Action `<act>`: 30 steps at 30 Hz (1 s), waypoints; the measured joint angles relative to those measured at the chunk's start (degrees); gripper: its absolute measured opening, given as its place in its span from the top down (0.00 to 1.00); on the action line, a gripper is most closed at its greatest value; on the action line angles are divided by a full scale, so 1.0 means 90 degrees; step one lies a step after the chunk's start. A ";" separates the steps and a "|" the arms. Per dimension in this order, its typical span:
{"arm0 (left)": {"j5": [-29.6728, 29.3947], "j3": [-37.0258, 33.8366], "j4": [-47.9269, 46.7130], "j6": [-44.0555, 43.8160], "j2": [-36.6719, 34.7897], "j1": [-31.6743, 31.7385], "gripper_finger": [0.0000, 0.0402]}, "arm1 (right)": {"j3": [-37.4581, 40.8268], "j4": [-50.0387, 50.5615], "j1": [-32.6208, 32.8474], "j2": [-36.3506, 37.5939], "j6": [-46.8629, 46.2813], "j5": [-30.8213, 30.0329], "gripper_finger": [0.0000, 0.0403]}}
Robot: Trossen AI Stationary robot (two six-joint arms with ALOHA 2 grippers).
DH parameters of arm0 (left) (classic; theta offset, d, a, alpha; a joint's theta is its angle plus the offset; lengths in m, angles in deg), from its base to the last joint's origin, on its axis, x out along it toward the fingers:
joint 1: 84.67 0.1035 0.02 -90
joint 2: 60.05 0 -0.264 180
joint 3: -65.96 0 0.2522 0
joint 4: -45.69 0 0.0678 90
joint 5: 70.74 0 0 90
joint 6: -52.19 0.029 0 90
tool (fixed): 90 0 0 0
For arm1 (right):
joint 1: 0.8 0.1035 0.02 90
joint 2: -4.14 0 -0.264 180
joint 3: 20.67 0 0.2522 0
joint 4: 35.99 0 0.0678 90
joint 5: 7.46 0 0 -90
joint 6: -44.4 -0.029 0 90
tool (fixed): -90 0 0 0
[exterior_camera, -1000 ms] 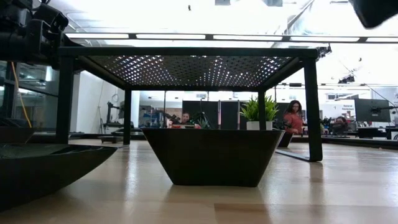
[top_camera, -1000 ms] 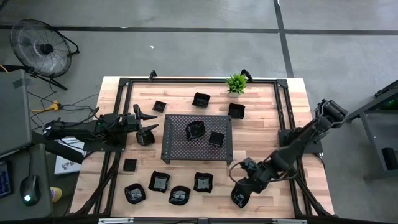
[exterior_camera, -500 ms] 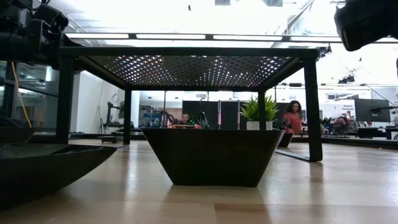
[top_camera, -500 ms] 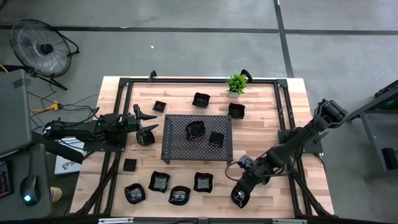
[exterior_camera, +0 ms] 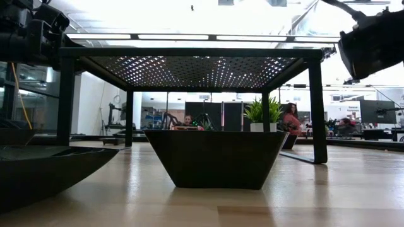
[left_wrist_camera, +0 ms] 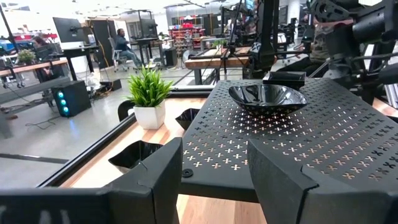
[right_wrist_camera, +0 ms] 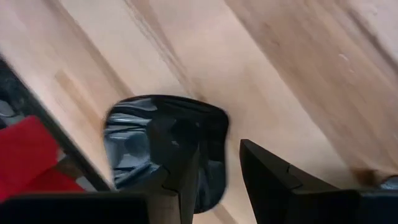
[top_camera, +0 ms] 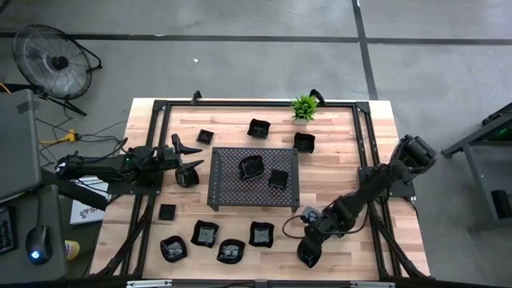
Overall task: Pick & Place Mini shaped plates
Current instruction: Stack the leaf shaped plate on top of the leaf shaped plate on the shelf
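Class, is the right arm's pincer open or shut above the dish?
Open: the right pincer shows a gap between its fingers above the black dish.

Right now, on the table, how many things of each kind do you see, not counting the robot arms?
Mini shaped plates: 12
Perforated tray: 1
Small green plant: 1
Total: 14

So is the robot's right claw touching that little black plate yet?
Cannot tell. In the right wrist view the open right gripper hangs over the plate, one finger overlapping its rim, but no view plainly shows contact or gap.
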 joint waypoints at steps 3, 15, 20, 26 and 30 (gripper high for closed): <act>0.0000 0.0000 -0.0002 0.0000 0.0000 0.0000 0.56 | 0.0000 0.0005 0.0000 -0.0075 0.0006 -0.0021 0.72; 0.0000 0.0000 0.0000 0.0000 -0.0002 0.0000 0.56 | 0.0000 -0.0018 0.0000 -0.0097 0.0144 -0.0191 0.72; 0.0000 0.0000 0.0000 -0.0002 0.0000 0.0000 0.56 | 0.0000 -0.0029 0.0000 -0.0097 0.0237 -0.0171 0.72; 0.0000 0.0000 0.0000 -0.0001 -0.0001 0.0001 0.56 | 0.0000 -0.0130 0.0000 -0.0111 0.0380 -0.0025 0.72; -0.0002 0.0000 0.0000 0.0000 -0.0001 0.0000 0.56 | 0.0000 -0.0154 0.0000 -0.0124 0.0503 0.0001 0.72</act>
